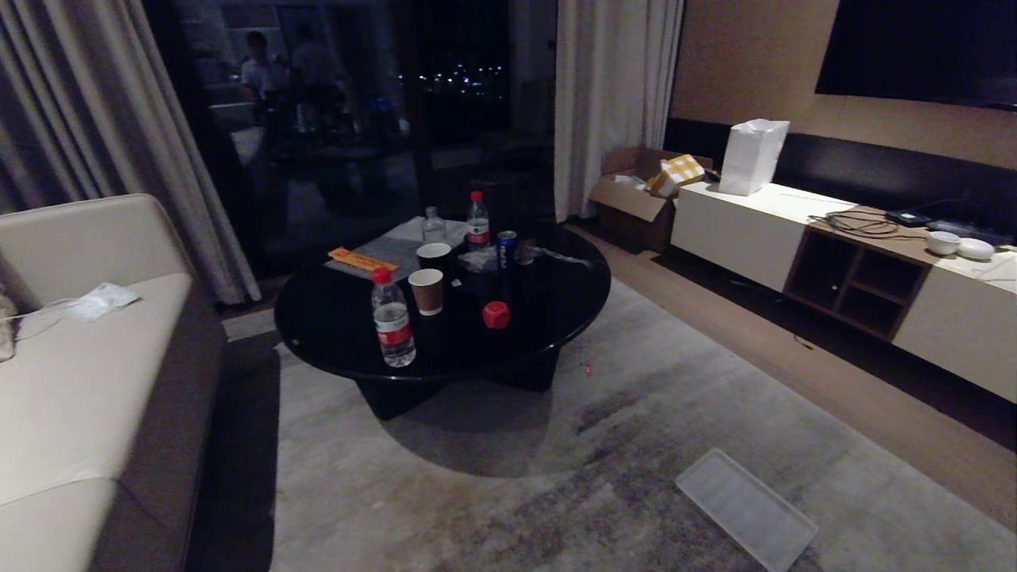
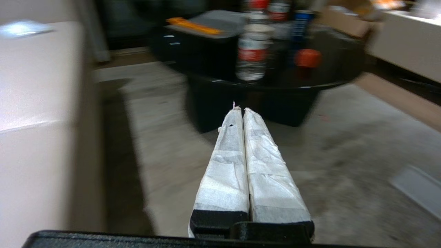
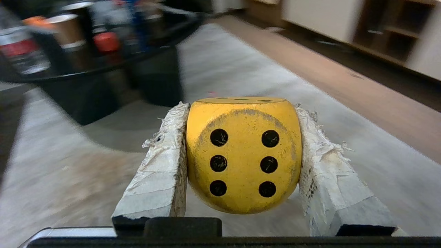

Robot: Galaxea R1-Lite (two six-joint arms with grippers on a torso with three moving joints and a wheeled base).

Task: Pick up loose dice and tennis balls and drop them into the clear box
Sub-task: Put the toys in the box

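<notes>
- Yellow fills my right wrist view: the yellow die (image 3: 243,155), six black pips facing the camera, sits clamped between the taped fingers (image 3: 162,165) of the right gripper (image 3: 241,113), carried above the grey rug (image 1: 556,477).
- My left gripper (image 2: 241,109) has its taped fingers pressed together with nothing between them, pointing across the rug toward the round black table (image 1: 334,318).
- Neither arm shows in the head view.
- A red die (image 1: 496,314) sits on the table near its front edge, just beside a paper cup (image 1: 427,291) and not far from a water bottle (image 1: 392,318).
- I see no clear box in any view; a flat translucent panel (image 1: 745,508) lies on the rug, well apart from the table, but that is not a tub.
- No tennis balls or other dice are visible to me.
- My reading: one die is in hand and not yet dropped, the red one is untouched, and I need to find the box first.
</notes>
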